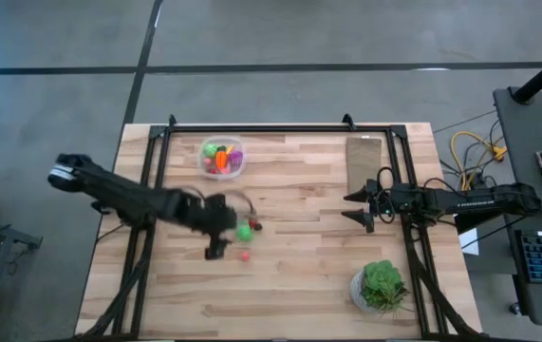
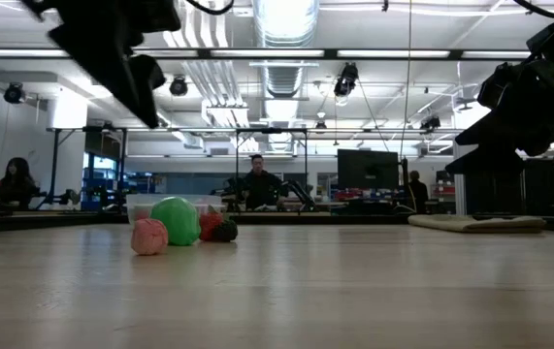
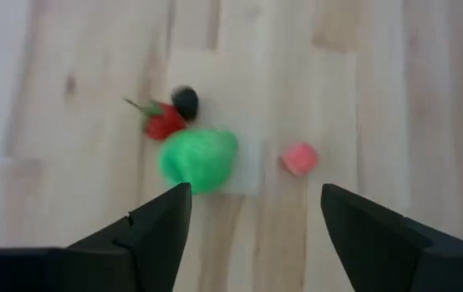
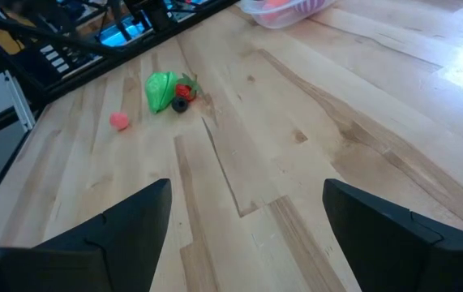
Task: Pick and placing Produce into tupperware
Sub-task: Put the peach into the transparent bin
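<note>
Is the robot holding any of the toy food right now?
No. The left gripper hangs open above the green ball, and the right gripper is open and empty too.

The dark left arm reached in over the wooden table's middle, its two-finger left gripper (image 3: 253, 231) held above the surface, fingers spread. The dark right gripper (image 4: 247, 223) (also spread wide) waited over the table's right side.
</note>
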Available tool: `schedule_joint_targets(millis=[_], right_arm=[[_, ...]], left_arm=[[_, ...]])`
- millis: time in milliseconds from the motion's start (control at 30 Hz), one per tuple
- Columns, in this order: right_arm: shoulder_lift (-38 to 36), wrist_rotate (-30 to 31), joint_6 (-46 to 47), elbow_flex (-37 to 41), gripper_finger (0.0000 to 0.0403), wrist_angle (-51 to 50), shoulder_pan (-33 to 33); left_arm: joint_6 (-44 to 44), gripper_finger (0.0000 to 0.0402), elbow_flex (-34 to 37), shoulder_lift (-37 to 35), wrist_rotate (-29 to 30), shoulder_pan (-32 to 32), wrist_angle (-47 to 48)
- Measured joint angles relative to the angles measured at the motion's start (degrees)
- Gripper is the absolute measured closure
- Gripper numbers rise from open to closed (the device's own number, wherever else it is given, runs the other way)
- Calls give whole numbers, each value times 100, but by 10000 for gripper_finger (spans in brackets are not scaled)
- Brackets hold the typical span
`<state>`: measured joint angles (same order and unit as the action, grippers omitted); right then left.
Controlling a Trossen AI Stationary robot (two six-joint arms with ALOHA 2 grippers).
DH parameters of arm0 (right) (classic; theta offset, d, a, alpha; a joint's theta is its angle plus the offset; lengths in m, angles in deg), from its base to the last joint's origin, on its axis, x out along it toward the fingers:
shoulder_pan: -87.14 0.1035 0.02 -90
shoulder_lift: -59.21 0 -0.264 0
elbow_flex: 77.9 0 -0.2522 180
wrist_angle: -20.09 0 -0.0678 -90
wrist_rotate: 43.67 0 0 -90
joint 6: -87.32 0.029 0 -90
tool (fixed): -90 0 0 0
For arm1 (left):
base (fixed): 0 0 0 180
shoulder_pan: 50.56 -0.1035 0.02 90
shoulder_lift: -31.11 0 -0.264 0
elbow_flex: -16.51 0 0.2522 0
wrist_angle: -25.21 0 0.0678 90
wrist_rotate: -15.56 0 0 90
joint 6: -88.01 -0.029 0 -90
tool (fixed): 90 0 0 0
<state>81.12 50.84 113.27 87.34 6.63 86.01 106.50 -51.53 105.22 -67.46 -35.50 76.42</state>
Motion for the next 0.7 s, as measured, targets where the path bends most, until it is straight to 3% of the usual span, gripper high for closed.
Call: schedule_joint_targets(millis=[100,333,533,700], right_arm=[[0,1,0,0,90,1,0],[-2,1,0,0,90,-1,0],[0,1,0,0,90,1,0],[0,1,0,0,90,-1,-1]], left_arm=[[47,141,-112,525,399,471,-59],[61,141,-687,1699,361,724,-169],[34,141,-1235,2260,348,737,-167],[60,141,-1285,2394,142,766,-134]])
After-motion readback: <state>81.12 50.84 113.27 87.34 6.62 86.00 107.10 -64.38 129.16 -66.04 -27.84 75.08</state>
